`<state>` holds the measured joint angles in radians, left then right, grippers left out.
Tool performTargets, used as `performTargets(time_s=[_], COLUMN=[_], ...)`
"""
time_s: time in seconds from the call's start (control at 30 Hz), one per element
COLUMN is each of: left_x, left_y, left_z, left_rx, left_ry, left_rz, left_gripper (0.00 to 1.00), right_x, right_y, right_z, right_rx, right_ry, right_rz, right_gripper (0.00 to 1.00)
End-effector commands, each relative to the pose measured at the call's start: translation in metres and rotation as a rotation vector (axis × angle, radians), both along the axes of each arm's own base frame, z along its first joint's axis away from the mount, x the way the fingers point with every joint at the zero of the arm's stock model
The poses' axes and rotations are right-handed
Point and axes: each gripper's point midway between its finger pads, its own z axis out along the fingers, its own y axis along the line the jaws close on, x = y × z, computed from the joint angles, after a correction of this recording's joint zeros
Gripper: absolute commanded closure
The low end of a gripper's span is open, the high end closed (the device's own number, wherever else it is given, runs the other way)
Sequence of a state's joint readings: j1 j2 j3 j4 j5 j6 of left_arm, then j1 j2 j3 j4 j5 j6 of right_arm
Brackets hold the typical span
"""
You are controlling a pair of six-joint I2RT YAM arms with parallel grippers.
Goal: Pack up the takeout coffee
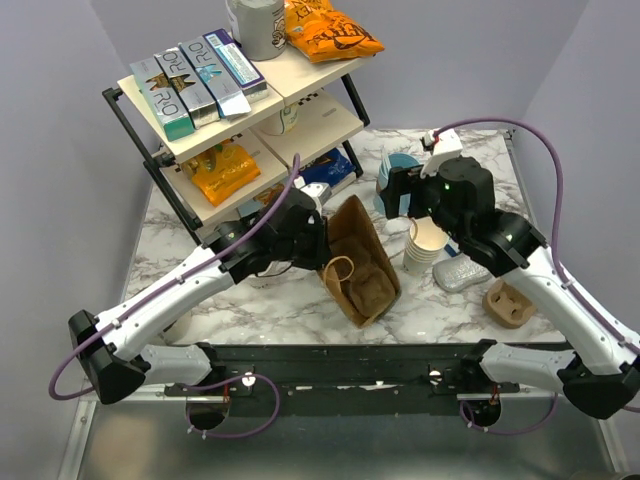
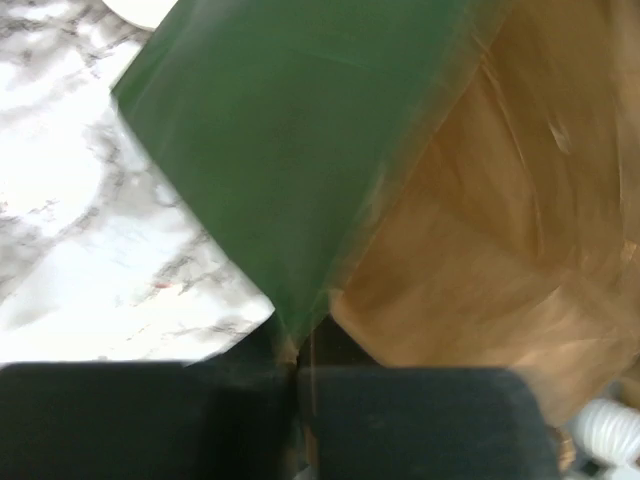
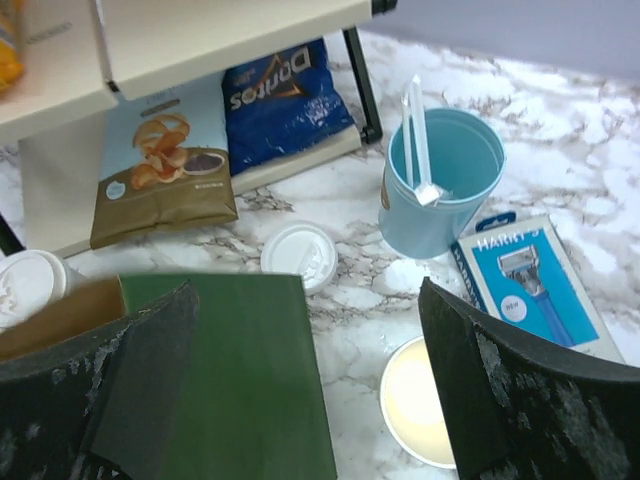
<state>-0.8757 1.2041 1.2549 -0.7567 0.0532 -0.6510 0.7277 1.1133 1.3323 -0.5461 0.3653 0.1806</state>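
Observation:
The takeout coffee, a cream cup with a white lid, shows at the left edge of the right wrist view, beside the paper bag's mouth. In the top view the left arm hides it. The brown paper bag stands open mid-table, with a green face. My left gripper is shut on the bag's edge. My right gripper is open and empty, hovering above the stack of lidless cream cups, with its fingers on either side of the view.
A loose white lid lies on the marble. The light blue cup holds white sticks. A razor box lies beside it. The snack shelf stands at back left. A cardboard cup carrier and a grey packet lie at right.

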Motion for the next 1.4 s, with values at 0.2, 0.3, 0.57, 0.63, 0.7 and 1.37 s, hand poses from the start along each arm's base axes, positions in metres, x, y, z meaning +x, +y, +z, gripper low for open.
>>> performTargets(time_s=[0.2,0.3,0.57,0.63,0.7,1.37], left_x=[0.024,0.027,0.036,0.034,0.033,0.022], left_y=[0.006,0.014,0.044,0.058,0.082,0.193], left_z=[0.025,0.029,0.067,0.070,0.071,-0.036], left_rx=[0.038,0.068,0.049,0.059,0.079,0.139], left_ry=[-0.061,-0.078,-0.211,-0.212,-0.213,0.058], left_rz=[0.093,0.118,0.233,0.289,0.401,1.079], left_gripper=[0.14,0.04,0.01,0.01,0.01,0.03], right_x=[0.027,0.033,0.024,0.017,0.006,-0.014], right_y=[-0.029,-0.040,-0.024,-0.021,-0.015,-0.019], right_z=[-0.023,-0.024,-0.017,-0.005,0.028,-0.006], right_rx=[-0.032,-0.051,-0.108,-0.109,-0.085,0.099], right_ry=[0.112,0.107,0.017,-0.054,-0.208,-0.132], right_rz=[-0.092,-0.121,0.075,0.134,0.216,0.163], right_gripper=[0.00,0.00,0.00,0.00,0.00,0.00])
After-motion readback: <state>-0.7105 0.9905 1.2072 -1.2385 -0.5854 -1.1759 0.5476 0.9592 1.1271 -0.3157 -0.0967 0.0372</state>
